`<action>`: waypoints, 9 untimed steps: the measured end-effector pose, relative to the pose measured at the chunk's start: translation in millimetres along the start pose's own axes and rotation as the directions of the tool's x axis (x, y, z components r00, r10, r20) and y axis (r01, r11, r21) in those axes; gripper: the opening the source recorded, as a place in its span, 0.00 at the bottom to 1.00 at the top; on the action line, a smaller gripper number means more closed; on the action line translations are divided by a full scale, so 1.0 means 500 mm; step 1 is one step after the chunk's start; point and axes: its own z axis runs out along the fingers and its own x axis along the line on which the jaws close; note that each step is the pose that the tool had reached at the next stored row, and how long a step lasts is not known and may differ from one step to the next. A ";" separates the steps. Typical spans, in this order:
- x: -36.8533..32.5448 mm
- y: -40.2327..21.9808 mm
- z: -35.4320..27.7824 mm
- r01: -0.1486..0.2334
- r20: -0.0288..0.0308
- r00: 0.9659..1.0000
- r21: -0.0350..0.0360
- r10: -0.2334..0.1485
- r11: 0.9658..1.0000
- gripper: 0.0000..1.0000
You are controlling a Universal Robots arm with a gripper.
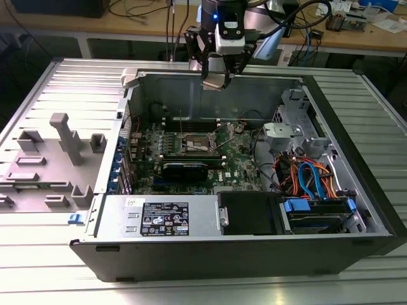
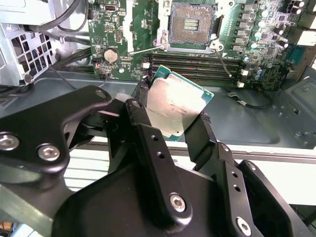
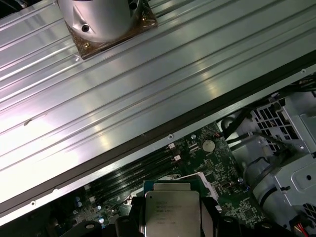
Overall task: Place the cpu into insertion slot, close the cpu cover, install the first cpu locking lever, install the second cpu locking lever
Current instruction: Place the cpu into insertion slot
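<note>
tool grips cpu edges, clr of insertion slot

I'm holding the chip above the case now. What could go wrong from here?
The cpu is pinched only at its edges by the gripper and looks skewed to the insertion slot; it could slip or seat crooked on the exposed pin field. A thin locking lever stands beside the slot and might snag.
</note>
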 end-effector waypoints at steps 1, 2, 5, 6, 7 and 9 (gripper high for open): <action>0.000 0.000 0.000 -0.001 0.000 1.000 0.000 0.001 1.000 0.54; 0.000 0.000 0.000 -0.002 0.000 1.000 0.000 0.002 1.000 0.54; 0.000 0.000 0.000 -0.003 0.000 1.000 0.000 0.003 1.000 0.54; 0.000 0.000 0.000 -0.003 0.000 1.000 0.000 0.003 1.000 0.54; 0.000 0.000 0.000 -0.003 0.000 1.000 0.000 0.003 1.000 0.54; 0.000 0.000 0.000 -0.003 0.000 1.000 0.000 0.003 1.000 0.54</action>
